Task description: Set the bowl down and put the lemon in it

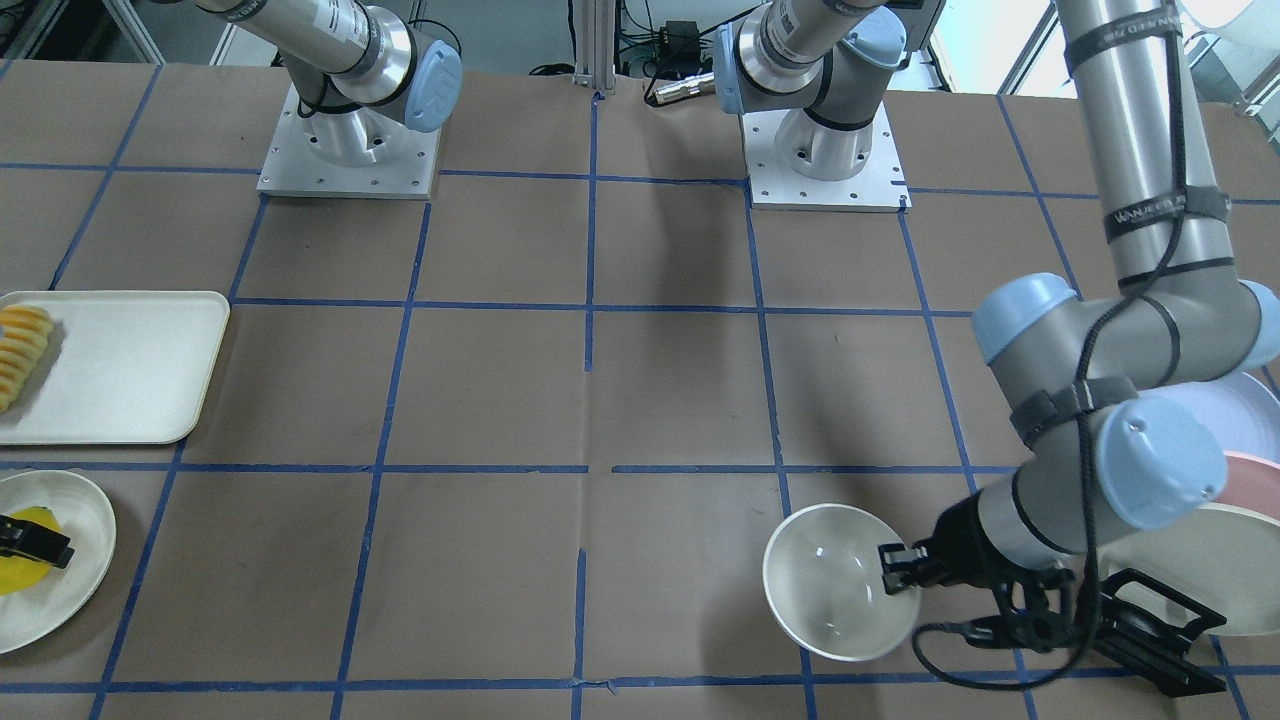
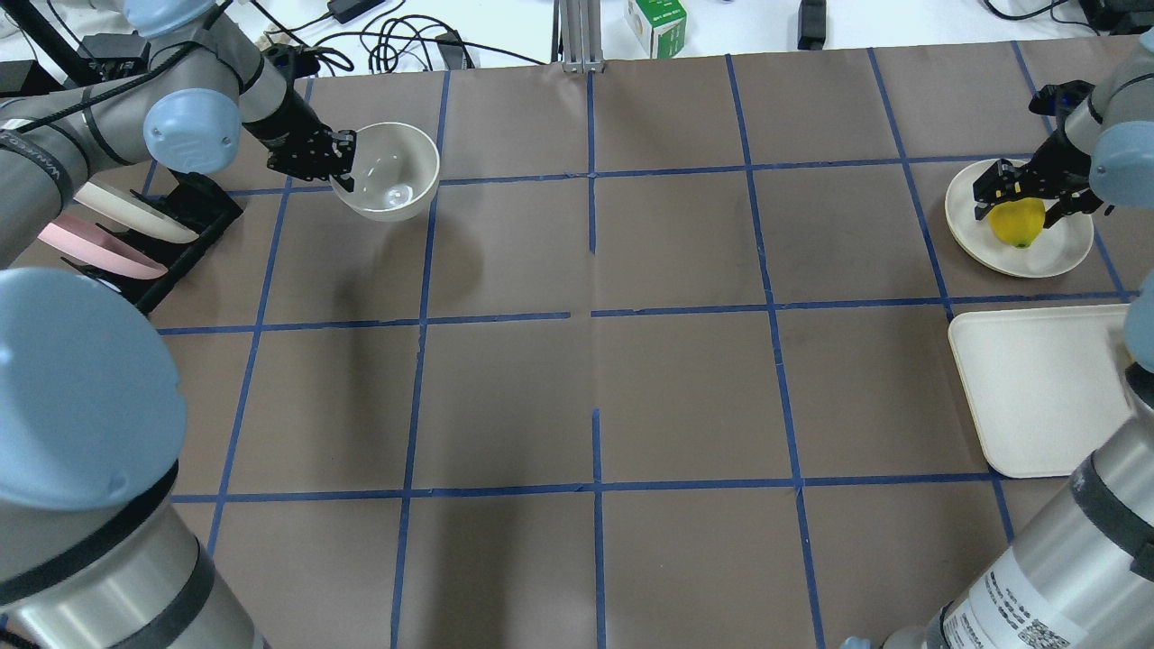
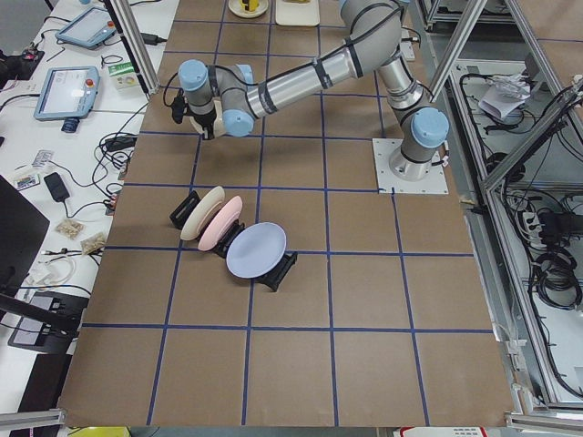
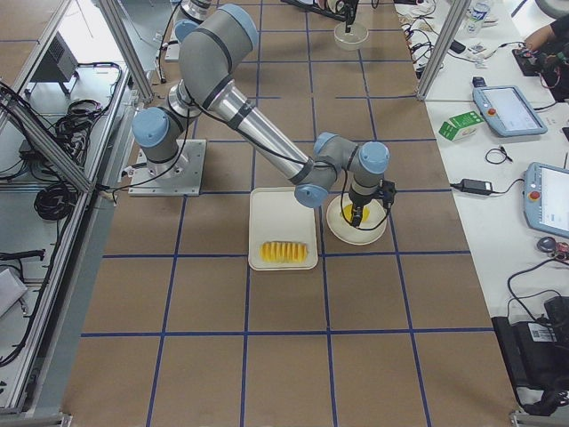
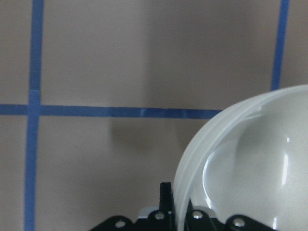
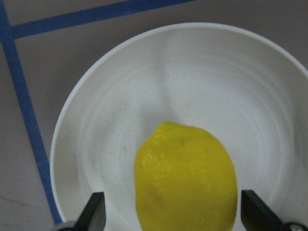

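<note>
The cream-white bowl hangs tilted above the table left of centre in the top view, but at the right in the front view and the left wrist view. My left gripper is shut on the bowl's rim, one finger inside and one outside. The yellow lemon lies on a flat cream plate at the far right. My right gripper is low over the lemon. In the right wrist view the lemon sits between the open fingers on the plate.
A cream tray holds sliced yellow-orange food beside the lemon's plate. A black dish rack with cream, pink and lavender plates stands just to the left of the left gripper in the top view. Blue tape lines grid the brown table.
</note>
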### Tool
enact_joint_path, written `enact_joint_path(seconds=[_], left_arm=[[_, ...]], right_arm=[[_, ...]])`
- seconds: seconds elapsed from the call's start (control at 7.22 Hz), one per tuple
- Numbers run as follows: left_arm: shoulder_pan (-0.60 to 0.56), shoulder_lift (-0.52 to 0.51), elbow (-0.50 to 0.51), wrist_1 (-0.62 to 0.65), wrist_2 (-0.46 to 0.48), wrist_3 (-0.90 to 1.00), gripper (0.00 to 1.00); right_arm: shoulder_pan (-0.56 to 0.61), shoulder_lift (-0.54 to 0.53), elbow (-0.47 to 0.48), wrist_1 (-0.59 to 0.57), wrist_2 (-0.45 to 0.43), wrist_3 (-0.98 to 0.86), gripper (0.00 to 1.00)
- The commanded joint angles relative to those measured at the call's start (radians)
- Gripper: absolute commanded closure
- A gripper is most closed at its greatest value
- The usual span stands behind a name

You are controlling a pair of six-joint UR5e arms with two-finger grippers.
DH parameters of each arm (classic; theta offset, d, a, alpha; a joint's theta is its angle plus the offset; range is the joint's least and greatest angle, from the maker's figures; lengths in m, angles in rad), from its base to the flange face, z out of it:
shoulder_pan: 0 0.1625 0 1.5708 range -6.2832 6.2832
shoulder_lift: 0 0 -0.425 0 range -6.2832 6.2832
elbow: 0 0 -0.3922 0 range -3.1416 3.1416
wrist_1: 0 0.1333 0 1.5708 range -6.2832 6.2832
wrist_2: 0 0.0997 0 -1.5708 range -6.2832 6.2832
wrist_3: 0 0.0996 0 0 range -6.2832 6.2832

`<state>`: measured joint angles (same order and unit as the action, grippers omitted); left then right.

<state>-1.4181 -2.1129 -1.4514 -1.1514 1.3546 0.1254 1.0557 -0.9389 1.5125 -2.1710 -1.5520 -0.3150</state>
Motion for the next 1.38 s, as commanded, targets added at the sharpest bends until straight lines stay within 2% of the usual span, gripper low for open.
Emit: enact_joint_path(seconds=[0.0,0.14,0.28,0.42,0.69,0.83,1.25], left_arm=[[-0.076,0.176,-0.282,0.084,-0.081,-0.094,1.0],[-0.16,0.227,-0.384,0.252,-0.069,-0.178,1.0],[-0.252,0.225,-0.418,0.365,-0.06,-0.331,1.0],[-0.321,0.206,-0.426,0.419,0.002,-0.411,1.0],[-0.363,0.201,-0.484,0.473,0.027,-0.428,1.0],[-0.361,0.186,-0.495,0.536,0.024,-0.432,1.0],[-0.358,0.124,-0.475,0.552,0.027,-0.412,1.0]], right_arm=[[0.0,-0.006,-0.002,0.011,-0.013,-0.006,1.0],[0.0,-0.029,-0.002,0.023,-0.038,-0.004,1.0],[0.001,-0.082,0.0,0.098,-0.037,0.005,1.0],[0.015,-0.131,0.003,0.159,-0.028,0.01,1.0],[0.073,-0.213,0.003,0.252,-0.025,0.019,1.0],[0.128,-0.251,0.003,0.285,-0.025,0.109,1.0],[0.289,-0.317,0.006,0.362,-0.02,0.274,1.0]])
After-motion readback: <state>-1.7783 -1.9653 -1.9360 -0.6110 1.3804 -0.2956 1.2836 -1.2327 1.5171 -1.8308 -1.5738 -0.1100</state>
